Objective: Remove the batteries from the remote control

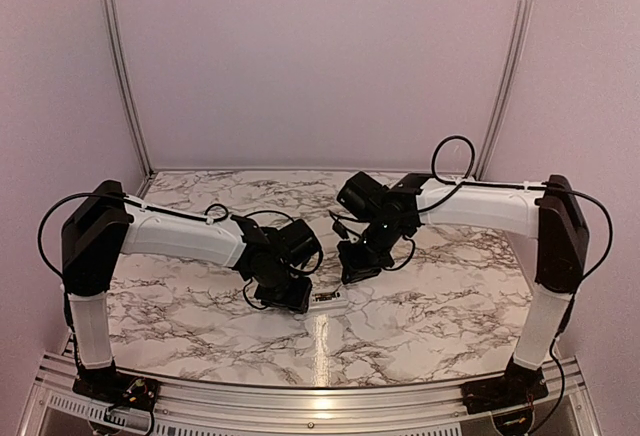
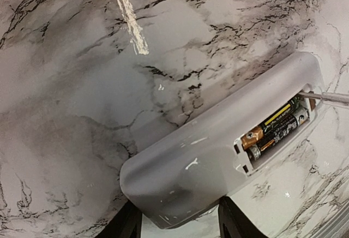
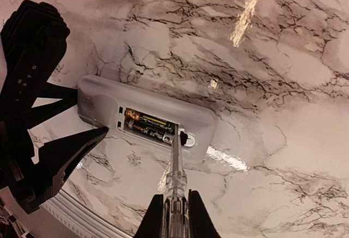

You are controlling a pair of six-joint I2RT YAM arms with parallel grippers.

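Where the marble table (image 1: 200, 301) spreads between the two arms, the remote (image 2: 191, 161) lies on it, as far as I can tell, with its back face up, the cover off and the battery bay exposed. The left hand (image 2: 180, 222) stands about half open, its fingers pressed against the two sides of the remote's near end to pin it. The right hand (image 3: 170, 216) is closed tight on a thin screwdriver (image 3: 175, 167), whose tip sits at the far end of the bay. Both batteries (image 2: 275, 124) lie side by side inside. The step in hand looks like prying out the first one. Next, the tip likely has to get under a battery's end and lever it up while the left hand holds firm.
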